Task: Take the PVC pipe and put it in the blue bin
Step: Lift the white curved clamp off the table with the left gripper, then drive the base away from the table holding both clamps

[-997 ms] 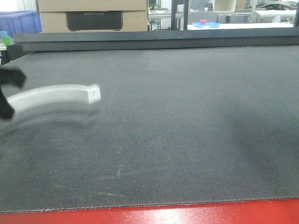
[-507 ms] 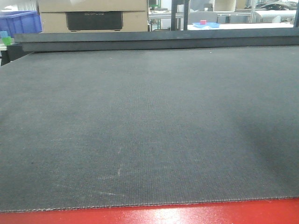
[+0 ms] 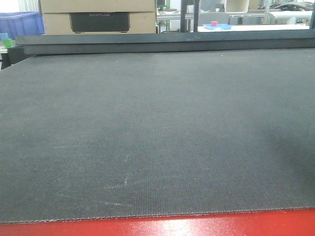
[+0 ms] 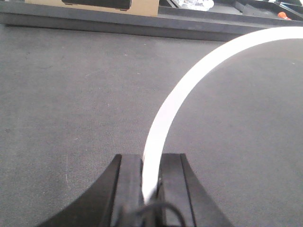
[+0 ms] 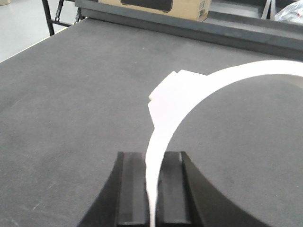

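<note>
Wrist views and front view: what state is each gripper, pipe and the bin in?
Left gripper: shut on left pipe, a white curve.
Right gripper: shut on right pipe, white, curved, with a fitting.
Blue bin: far background, contents hidden.

Dark mat (image 3: 157,128), cardboard box (image 3: 98,14), blue bin (image 3: 22,23)

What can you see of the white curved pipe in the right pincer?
The white pipe looks like smooth plastic bent into an arc. Its near end is clamped between the black fingers of the right pincer; from there it rises and sweeps right, out of frame. A thicker, blocky collar sits on the curve. It hangs over the dark mat, apparently not touching it.
</note>
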`<state>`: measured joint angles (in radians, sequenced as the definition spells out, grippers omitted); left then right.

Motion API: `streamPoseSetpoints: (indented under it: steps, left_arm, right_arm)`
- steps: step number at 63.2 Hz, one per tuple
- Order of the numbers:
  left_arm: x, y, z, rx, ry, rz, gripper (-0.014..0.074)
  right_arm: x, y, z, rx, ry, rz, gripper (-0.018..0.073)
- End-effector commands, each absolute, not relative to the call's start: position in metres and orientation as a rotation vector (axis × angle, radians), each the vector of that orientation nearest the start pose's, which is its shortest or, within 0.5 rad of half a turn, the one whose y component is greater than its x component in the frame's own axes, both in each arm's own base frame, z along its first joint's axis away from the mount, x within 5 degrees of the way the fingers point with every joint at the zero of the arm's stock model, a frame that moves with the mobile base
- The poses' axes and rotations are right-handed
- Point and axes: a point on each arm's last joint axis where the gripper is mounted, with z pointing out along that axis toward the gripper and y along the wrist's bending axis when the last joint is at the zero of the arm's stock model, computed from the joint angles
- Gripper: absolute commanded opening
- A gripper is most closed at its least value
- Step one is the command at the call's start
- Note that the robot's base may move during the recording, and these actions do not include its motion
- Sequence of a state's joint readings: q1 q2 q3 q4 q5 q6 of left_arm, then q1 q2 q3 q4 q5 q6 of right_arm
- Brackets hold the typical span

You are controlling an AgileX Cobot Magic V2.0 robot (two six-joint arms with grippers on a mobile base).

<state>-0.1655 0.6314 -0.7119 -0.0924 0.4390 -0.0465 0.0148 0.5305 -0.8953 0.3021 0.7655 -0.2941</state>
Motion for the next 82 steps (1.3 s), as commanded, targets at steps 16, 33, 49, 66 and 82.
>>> streamPoseSetpoints:
  steps: [16,33,49,66,82]
  left_arm:
    - [0.1147,-0.0187,0.3658,0.02,1.797,-0.229,-0.0111]
    - [0.1147,-0.0187,0.3658,0.02,1.797,-0.229,-0.0111]
    - [0.1147,-0.0187,0.3658,0.02,1.797,-0.229,-0.0111]
    - [0.1147,-0.0187,0.3658,0.02,1.797,-0.229,-0.0111]
    - [0.1147,-0.0187,0.3658,0.02,1.797,-0.229,-0.0111]
  right_arm:
    - [0.0766,0.0183,0.4065,-0.209,1.803,0.133,-0.0169]
    - [0.0766,0.0183,0.4065,-0.209,1.803,0.133,-0.0169]
    - [0.0766,0.0183,0.4065,-0.209,1.803,0.133,-0.0169]
    - [0.0766,0.0183,0.4065,-0.209,1.803,0.133,-0.0169]
    - [0.0766,0.0183,0.4065,-0.209,1.803,0.133,-0.0169]
